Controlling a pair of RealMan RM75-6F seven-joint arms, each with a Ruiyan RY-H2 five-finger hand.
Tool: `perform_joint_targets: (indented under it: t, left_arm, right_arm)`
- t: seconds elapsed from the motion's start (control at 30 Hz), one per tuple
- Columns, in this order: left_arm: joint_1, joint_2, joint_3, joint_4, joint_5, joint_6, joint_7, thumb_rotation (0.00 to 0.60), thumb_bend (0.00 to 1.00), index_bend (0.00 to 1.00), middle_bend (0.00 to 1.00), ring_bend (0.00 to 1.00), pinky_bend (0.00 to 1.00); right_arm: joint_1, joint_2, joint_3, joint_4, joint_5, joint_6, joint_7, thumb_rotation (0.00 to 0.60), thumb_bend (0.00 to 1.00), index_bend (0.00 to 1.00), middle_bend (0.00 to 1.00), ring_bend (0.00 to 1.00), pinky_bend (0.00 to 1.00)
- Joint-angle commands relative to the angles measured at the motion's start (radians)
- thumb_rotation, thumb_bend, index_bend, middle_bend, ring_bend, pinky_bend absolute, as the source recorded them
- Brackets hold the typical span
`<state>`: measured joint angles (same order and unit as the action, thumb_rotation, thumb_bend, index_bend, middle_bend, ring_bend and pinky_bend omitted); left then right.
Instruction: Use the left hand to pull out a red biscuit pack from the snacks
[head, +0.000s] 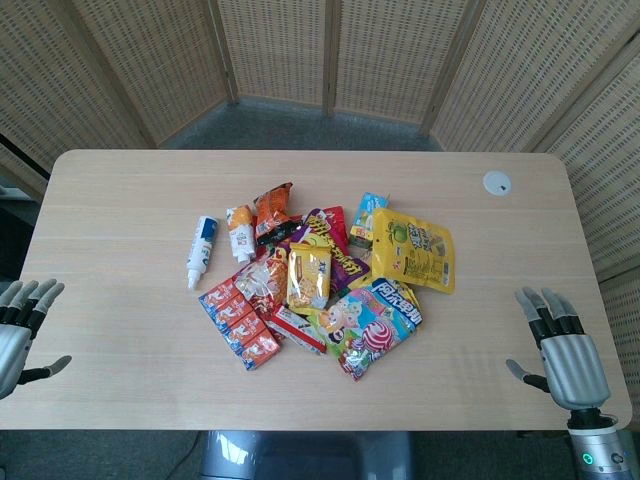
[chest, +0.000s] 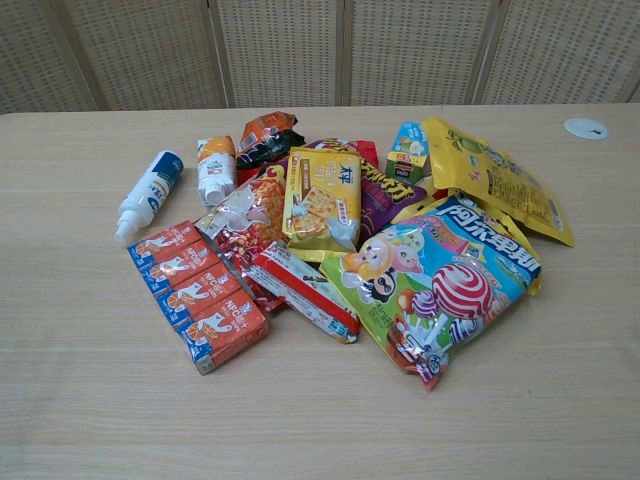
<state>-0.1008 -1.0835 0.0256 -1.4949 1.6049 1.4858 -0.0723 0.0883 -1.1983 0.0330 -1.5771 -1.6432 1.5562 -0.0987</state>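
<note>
The red biscuit pack (head: 240, 323) is laid diagonally at the pile's front edge, with the red juice boxes between it and the left hand (head: 20, 330), whose fingers are spread, holding nothing.

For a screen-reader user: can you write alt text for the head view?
A pile of snack packs lies mid-table, a red pack of juice boxes at its front-left edge beside a white tube. The left hand and right hand are open at the near corners, touching nothing.
</note>
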Motion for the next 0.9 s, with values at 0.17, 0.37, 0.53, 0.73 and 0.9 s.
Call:
perform_joint_targets:
  t: [0.17,0.37,0.53,0.73,0.9]
  left_arm:
    - [-0.001,-0.004,0.001,0.002,0.0,-0.003,0.003,0.6,0.0,0.04,0.0,0.0,0.0]
    - [-0.011,-0.021,0.019,0.009,0.012,-0.038,0.012,0.6,0.0,0.04,0.0,0.0,0.0]
    - [-0.11,-0.055,0.043,0.056,0.102,-0.161,0.034,0.6,0.0,0.05,0.0,0.0,0.0]
    - [-0.295,-0.089,0.061,0.037,0.151,-0.437,0.03,0.6,0.0,0.05,0.0,0.0,0.0]
    - [-0.422,-0.147,0.046,-0.031,0.091,-0.673,0.071,0.6,0.0,0.04,0.0,0.0,0.0]
  right_arm:
    - [-0.002,0.005,0.004,-0.004,0.002,0.007,0.008,0.6,0.0,0.0,0.0,0.0,0.0]
    - [-0.004,0.015,0.011,-0.014,0.006,0.016,0.017,0.6,0.0,0.0,0.0,0.0,0.0]
    - [-0.005,0.017,0.013,-0.013,0.016,0.009,0.017,0.6,0.0,0.0,0.0,0.0,0.0]
    - [-0.004,0.017,0.018,-0.015,0.019,0.011,0.013,0.6,0.0,0.0,0.0,0.0,0.0]
    - [-0.005,0.02,0.018,-0.016,0.02,0.012,0.014,0.6,0.0,0.0,0.0,0.0,0.0]
